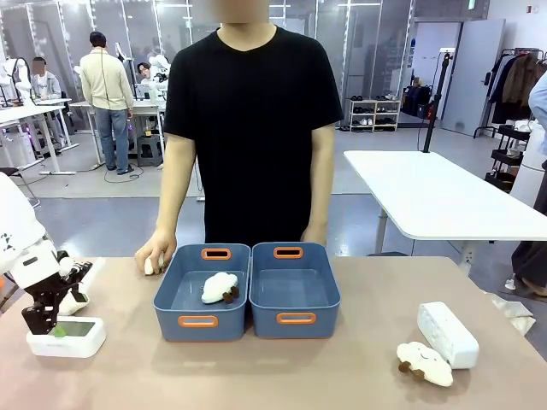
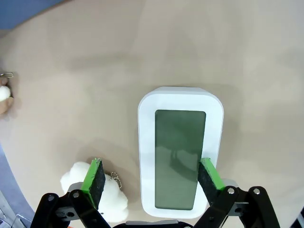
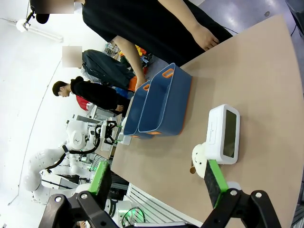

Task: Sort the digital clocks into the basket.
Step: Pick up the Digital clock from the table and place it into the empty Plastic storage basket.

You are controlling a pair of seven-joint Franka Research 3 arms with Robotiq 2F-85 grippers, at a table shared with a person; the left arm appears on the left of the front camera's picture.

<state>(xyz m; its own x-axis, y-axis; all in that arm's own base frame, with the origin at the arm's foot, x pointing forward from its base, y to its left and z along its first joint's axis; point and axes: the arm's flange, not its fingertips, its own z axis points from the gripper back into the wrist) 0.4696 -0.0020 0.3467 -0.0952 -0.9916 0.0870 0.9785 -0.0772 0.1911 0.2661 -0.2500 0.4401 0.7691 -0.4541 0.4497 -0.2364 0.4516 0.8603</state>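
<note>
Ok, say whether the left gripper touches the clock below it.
Cannot tell. In the left wrist view the left gripper straddles the digital clock: one pad stands clear, the other overlaps its edge, perhaps above it.

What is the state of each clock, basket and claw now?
Left digital clock, flat on table, face up.
Right digital clock, on table, face turned sideways.
Left basket, holds one plush toy.
Right basket, holds nothing.
Left claw, open.
Right claw, open.
</note>
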